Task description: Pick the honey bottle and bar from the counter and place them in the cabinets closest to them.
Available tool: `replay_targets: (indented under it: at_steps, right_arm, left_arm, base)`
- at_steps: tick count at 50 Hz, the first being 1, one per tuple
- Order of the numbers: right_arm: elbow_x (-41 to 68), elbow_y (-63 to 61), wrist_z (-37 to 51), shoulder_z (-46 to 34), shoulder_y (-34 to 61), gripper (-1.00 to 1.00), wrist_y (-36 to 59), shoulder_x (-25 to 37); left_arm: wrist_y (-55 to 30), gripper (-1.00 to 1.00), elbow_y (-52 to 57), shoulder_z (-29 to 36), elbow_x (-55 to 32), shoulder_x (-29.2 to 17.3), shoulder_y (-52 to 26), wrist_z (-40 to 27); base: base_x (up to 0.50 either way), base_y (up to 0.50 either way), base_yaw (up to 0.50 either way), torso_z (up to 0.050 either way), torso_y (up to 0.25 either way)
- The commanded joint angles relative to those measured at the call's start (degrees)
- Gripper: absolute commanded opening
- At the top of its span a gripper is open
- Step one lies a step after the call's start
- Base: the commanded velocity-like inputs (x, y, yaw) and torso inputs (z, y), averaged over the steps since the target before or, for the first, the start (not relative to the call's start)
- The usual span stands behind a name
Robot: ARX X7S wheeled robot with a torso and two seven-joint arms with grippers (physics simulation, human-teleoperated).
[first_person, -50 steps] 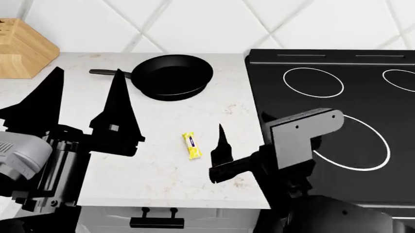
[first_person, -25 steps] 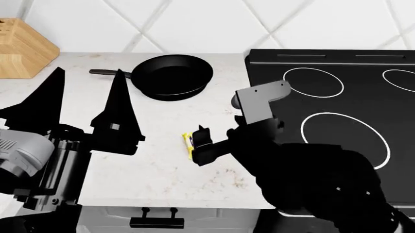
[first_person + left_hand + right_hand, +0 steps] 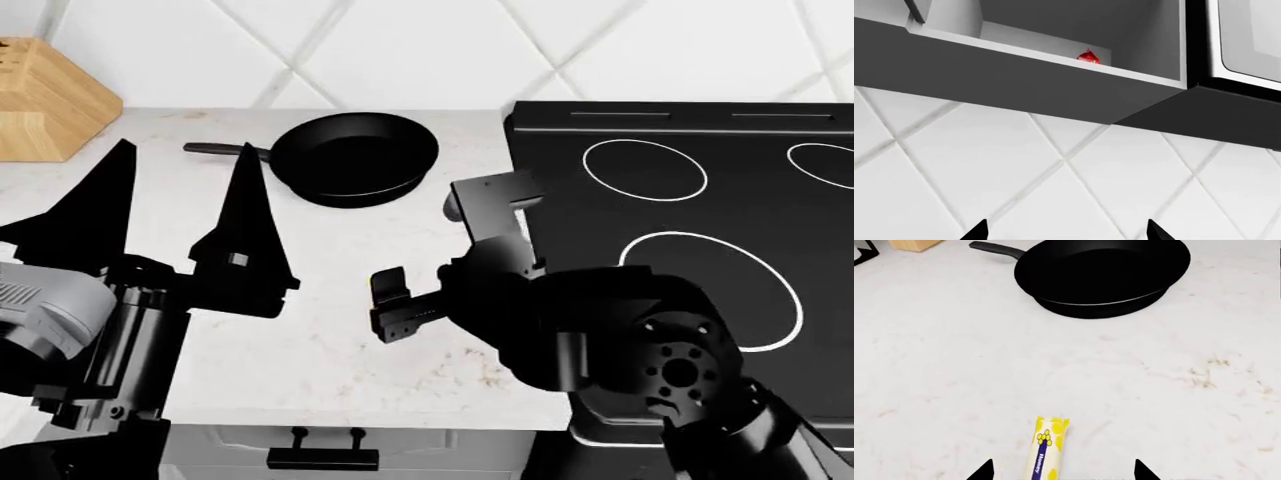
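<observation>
Right gripper (image 3: 1062, 475) low over the bar, jaws spread and empty; left gripper (image 3: 180, 215) raised, also spread and empty.

Right wrist view: bar (image 3: 1044, 452), yellow wrapper with "Honey" lettering, lies flat on the white speckled counter (image 3: 934, 365), between the two fingertips (image 3: 981, 472) but touching neither. Black frying pan (image 3: 1101, 275) sits farther back on the counter, well apart from the bar. Head view: right arm covers the bar; stovetop (image 3: 747, 200) lies to the right, wooden knife block (image 3: 47, 100) at far left. Left wrist view: camera faces the tiled wall and an open upper cabinet (image 3: 1054, 80); a small red object (image 3: 1087, 56), too little showing to identify, stands inside.
</observation>
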Motion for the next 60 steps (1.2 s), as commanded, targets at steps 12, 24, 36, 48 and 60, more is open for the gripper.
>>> replay_targets:
  at_steps: [12, 24, 36, 48, 60]
  right_arm:
    - [0.1, 9.9, -3.7, -3.3, 0.9, 1.0, 0.8, -3.5]
    - [-1.5, 14.6, -6.8, -5.0, 1.7, 1.0, 0.2, -4.9]
    - [-3.1, 17.9, -9.2, -7.0, 1.6, 1.0, -0.4, -5.9]
    - [-4.4, 19.8, -10.1, -8.4, 1.1, 1.0, -1.0, -6.1]
    - [-4.1, 16.5, -8.5, -9.3, 1.3, -1.0, -0.5, -5.9]
  left_arm:
    - [-0.6, 1.0, 0.4, 0.2, 0.0, -0.2, -0.1, -0.2]
    - [-0.5, 1.0, 0.3, 0.1, 0.0, -0.1, -0.1, -0.1]
    - [-0.4, 1.0, 0.5, -0.1, -0.1, -0.3, 0.0, -0.2]
    - [-0.5, 1.0, 0.5, 0.0, -0.2, -0.2, -0.1, -0.1]
    - [-0.4, 1.0, 0.8, -0.1, -0.2, -0.3, 0.1, -0.2]
  base:
    - [0.0, 0.0, 0.0, 0.0, 0.0]
    - [0.0, 0.0, 0.0, 0.0, 0.0]
    - [0.0, 0.0, 0.0, 0.0, 0.0]
    - [0.0, 0.0, 0.0, 0.0, 0.0]
    - [0.0, 0.0, 0.0, 0.0, 0.0]
